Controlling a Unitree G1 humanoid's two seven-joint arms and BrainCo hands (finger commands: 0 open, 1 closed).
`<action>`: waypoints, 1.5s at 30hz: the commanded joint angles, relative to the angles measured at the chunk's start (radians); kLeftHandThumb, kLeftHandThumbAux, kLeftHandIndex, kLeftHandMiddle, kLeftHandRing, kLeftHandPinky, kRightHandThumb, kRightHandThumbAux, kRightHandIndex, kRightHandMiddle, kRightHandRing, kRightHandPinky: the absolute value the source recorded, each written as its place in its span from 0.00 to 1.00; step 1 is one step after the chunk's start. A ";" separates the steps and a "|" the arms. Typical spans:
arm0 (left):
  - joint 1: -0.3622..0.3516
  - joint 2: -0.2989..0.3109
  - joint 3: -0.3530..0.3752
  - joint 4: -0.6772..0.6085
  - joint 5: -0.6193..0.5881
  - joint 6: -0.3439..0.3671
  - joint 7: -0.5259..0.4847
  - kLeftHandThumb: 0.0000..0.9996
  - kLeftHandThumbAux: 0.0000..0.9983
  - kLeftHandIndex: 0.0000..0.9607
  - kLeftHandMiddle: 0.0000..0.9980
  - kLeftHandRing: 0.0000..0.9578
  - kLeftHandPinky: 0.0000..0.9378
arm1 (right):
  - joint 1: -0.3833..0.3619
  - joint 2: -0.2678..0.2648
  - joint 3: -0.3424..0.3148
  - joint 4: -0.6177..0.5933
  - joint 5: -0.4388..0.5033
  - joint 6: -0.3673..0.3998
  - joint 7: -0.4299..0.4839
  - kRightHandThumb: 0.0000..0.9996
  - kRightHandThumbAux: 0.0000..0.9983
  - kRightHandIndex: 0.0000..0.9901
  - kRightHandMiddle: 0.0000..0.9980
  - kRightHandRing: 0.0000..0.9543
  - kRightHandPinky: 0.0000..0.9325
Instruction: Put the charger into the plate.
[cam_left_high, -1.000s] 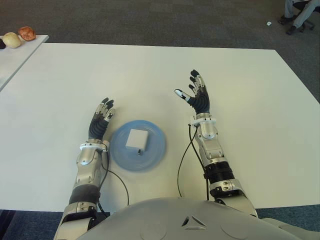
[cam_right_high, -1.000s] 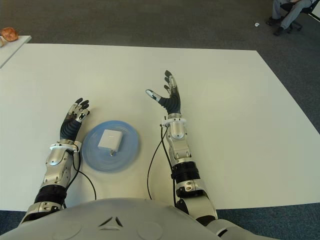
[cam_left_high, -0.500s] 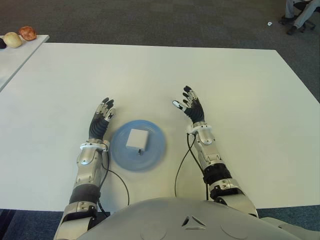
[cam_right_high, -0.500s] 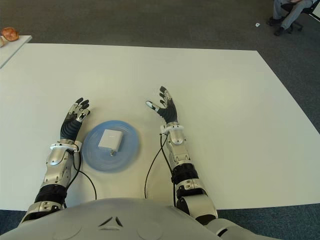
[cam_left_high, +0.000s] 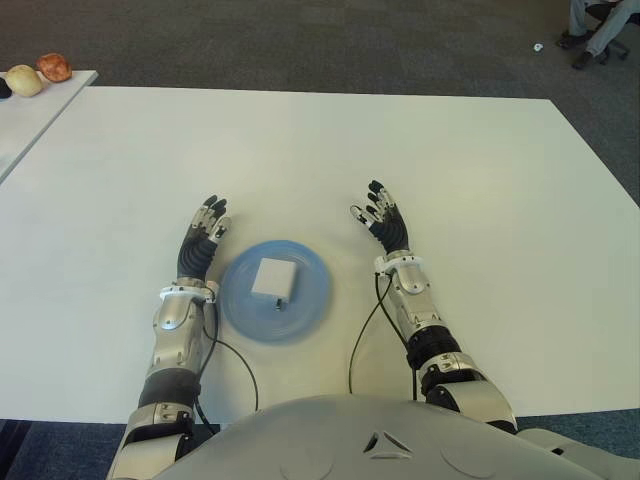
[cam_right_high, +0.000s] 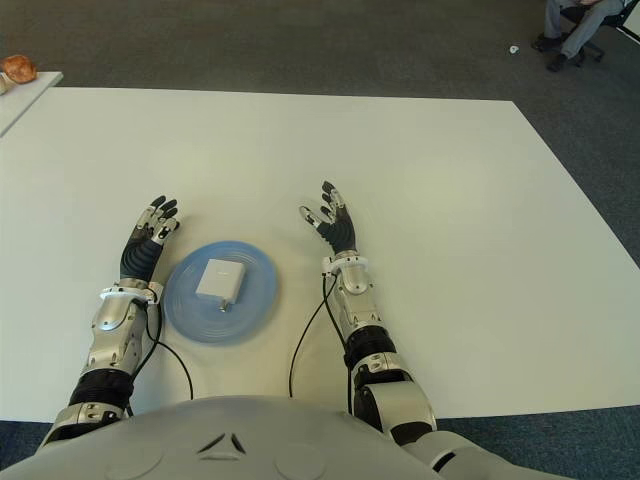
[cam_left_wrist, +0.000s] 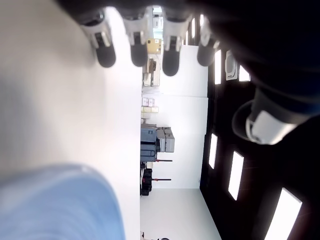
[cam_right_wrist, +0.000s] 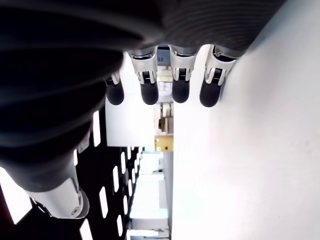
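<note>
**Right hand lowered; charger already in the plate**

Since a second ago the right hand (cam_left_high: 383, 218) has dropped lower, from a raised spot over the table (cam_left_high: 320, 140) to a place beside the plate (cam_left_high: 312, 300), on its right. Nothing else has shifted: the charger (cam_left_high: 272, 279) lies where it did, flat inside the blue plate, a little left of the middle, and the left hand (cam_left_high: 203, 240) shows at the same spot just left of the plate.

Both hands are empty. The right hand's fingers (cam_right_wrist: 149, 92) are stretched out straight with nothing between them, as its wrist view shows. The left hand's fingers (cam_left_wrist: 136, 50) are likewise extended, with a blurred blue edge of the plate close by.

Judged from how things lie, the placing is done and the step in hand is the lowering of the right hand after release. The next move calls for little: settle the right hand down near the table, apart from the plate's rim so as not to nudge it, and leave the left hand alone.

Two round fruits (cam_left_high: 38, 73) sit on a side table (cam_left_high: 30, 120) far off to the left, and a person's legs (cam_left_high: 592, 30) show at the far right corner.
</note>
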 joint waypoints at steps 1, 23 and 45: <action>0.049 -0.007 -0.008 0.060 0.015 0.056 0.006 0.00 0.52 0.01 0.12 0.08 0.00 | -0.012 0.006 -0.008 0.078 0.009 0.009 0.007 0.00 0.68 0.04 0.07 0.04 0.03; 0.053 -0.003 -0.005 0.061 0.017 0.048 0.010 0.00 0.51 0.01 0.11 0.07 0.00 | -0.052 0.019 -0.059 0.183 0.047 -0.025 0.035 0.00 0.67 0.03 0.08 0.04 0.04; 0.057 -0.004 -0.006 0.051 0.020 0.050 0.015 0.00 0.51 0.01 0.12 0.08 0.00 | -0.052 0.016 -0.067 0.198 0.037 -0.024 0.028 0.03 0.64 0.04 0.09 0.05 0.04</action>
